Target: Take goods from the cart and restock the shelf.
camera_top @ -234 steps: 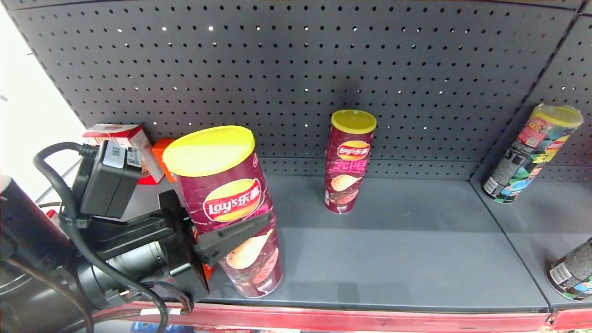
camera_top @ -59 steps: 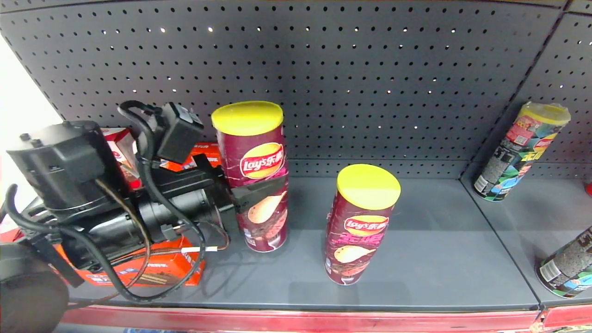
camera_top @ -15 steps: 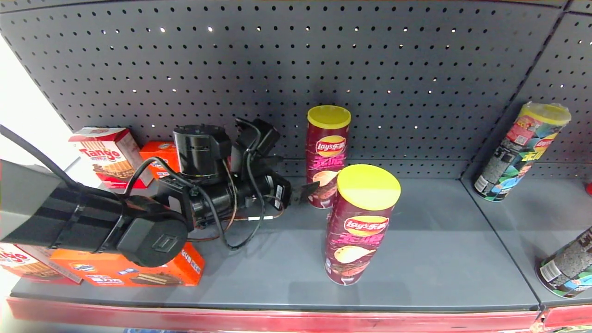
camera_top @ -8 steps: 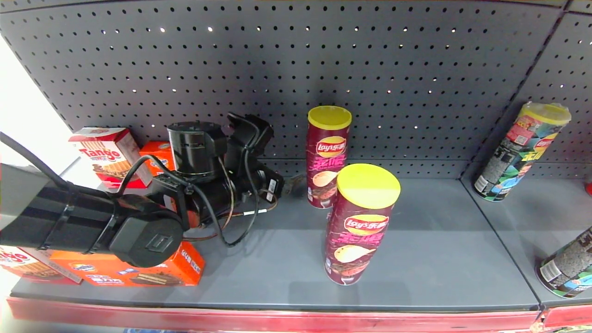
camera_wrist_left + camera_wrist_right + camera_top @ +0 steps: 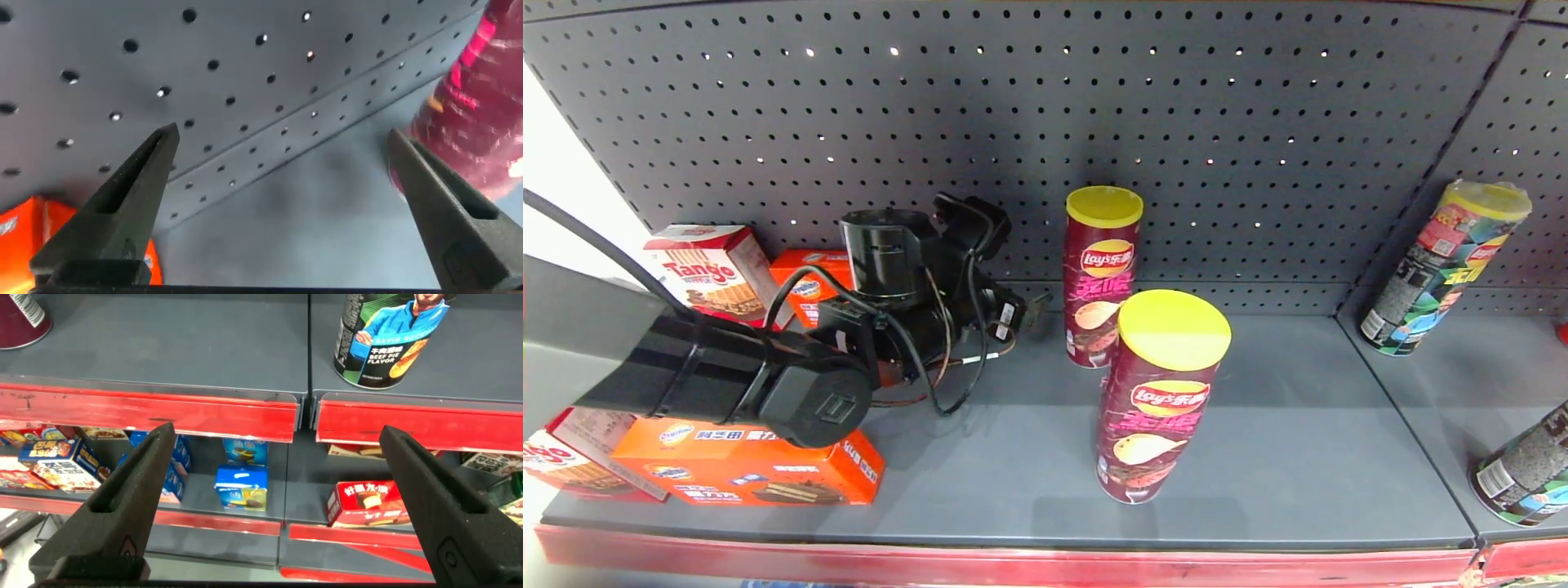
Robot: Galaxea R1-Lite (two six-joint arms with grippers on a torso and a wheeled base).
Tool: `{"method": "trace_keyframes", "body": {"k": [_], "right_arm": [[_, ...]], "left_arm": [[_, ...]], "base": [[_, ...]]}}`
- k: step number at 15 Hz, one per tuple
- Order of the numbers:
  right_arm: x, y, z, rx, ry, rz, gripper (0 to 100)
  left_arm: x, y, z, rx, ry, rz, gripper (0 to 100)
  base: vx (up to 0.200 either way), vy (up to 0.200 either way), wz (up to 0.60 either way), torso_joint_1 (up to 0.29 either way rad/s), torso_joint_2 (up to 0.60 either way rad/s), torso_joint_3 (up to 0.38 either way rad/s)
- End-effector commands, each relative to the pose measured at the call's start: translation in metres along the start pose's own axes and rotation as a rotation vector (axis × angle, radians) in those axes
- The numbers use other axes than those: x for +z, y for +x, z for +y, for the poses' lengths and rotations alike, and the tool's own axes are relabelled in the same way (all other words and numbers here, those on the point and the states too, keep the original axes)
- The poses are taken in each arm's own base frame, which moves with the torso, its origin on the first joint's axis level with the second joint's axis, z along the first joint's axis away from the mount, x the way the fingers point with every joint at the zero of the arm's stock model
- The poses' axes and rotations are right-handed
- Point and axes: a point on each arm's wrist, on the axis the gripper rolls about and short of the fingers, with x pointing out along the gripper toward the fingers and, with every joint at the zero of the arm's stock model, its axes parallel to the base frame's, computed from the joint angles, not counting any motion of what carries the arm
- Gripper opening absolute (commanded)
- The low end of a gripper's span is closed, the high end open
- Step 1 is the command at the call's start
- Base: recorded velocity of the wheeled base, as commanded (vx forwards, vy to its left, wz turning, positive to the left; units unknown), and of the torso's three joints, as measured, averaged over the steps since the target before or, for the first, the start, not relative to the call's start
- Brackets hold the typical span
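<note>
- One front can [image 5: 1156, 400] mid-frame overlaps rear can [image 5: 1101, 278], hiding its base corner.
- Left gripper [image 5: 282, 131] spread wide, empty, beside rear can.
- Right gripper [image 5: 276, 429] spread, empty.

The dark grey metal shelf [image 5: 1258, 457] carries one maroon yellow-lidded chip tube [image 5: 1156, 400] near its front, a second maroon tube [image 5: 1101, 278] behind, and a flat orange carton [image 5: 743, 469] at left.

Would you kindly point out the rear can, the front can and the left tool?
rear can [image 5: 1099, 278], head view, middle of its label.
front can [image 5: 1158, 404], head view, middle of its label.
left tool [image 5: 282, 135], left wrist view, midway between its fingertips.
</note>
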Motion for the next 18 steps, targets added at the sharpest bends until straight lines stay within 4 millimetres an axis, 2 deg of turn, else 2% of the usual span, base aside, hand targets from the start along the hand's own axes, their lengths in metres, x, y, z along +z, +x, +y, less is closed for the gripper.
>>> {"method": "trace_keyframes", "body": {"k": [1,18], "right_arm": [[0.0,0.0,0.0,0.001,0.0,0.002,100],[0.0,0.0,0.0,0.002,0.0,0.002,100]], "left_arm": [[-0.003,0.005,-0.009,-0.021,0.003,0.005,100],[-0.012,0.02,-0.019,-0.041,0.005,0.02,100]], "base": [[0.0,0.0,0.0,0.0,0.0,0.0],[0.0,0.0,0.0,0.0,0.0,0.0]]}}
